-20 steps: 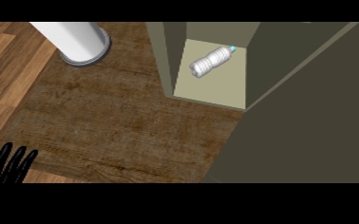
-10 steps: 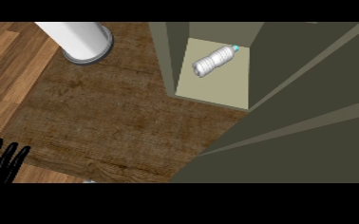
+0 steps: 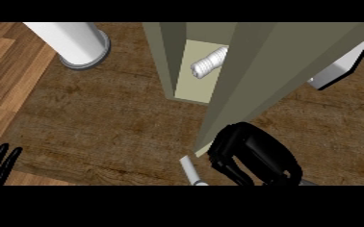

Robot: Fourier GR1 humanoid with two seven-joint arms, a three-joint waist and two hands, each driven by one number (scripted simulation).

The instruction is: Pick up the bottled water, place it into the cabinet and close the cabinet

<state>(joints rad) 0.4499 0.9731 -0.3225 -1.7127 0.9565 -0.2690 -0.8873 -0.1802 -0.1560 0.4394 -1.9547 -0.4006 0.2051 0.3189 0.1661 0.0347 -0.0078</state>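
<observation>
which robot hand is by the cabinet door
The right robot hand, low in the view, right beside the near edge of the cabinet door. The left robot hand shows only at the lower left edge, resting with fingers up, far from it.

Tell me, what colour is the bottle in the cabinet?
The bottle is white, with a ribbed surface; the head view shows it best, lying inside the cabinet.

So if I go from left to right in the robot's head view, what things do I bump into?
left robot hand → white cylinder → bottled water → right robot hand → grey-white block
</observation>
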